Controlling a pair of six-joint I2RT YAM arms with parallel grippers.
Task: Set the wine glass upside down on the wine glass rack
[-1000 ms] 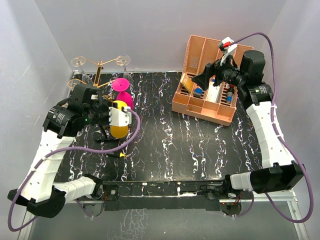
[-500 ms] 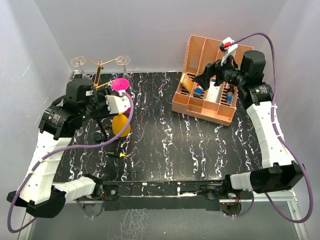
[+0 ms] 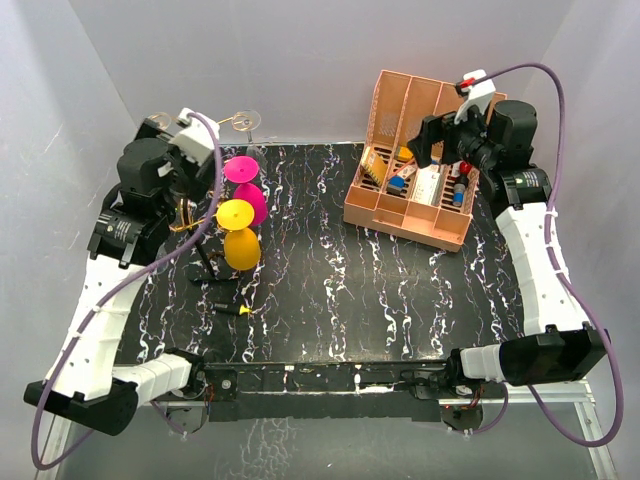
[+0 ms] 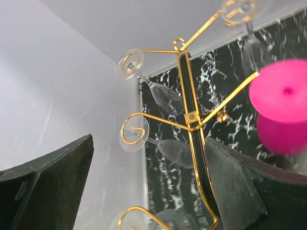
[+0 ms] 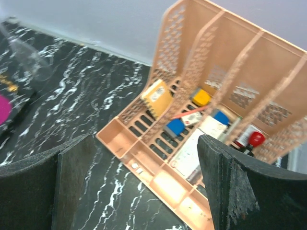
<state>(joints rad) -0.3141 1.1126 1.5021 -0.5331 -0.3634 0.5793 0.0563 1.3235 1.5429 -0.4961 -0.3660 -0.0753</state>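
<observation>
Left wrist view: my left jaws stand wide apart with nothing between them. They frame the wine glass rack (image 4: 192,115) near the back left corner of the worktop (image 4: 216,72). Clear glasses (image 4: 163,96) and a magenta glass (image 4: 282,110) hang from its scroll arms.

Top view: the yellow wine glass (image 3: 238,240) hangs foot-up, bowl-down, on the right side of the rack and apart from the left arm (image 3: 100,290). I cannot tell whether its foot is fully seated. I judge placement done and retreat in hand; next I should back away without clipping the gold wire.

Right wrist view: the right jaws are wide open and empty, over the salmon-pink file organiser (image 5: 192,72) at the back right.
</observation>
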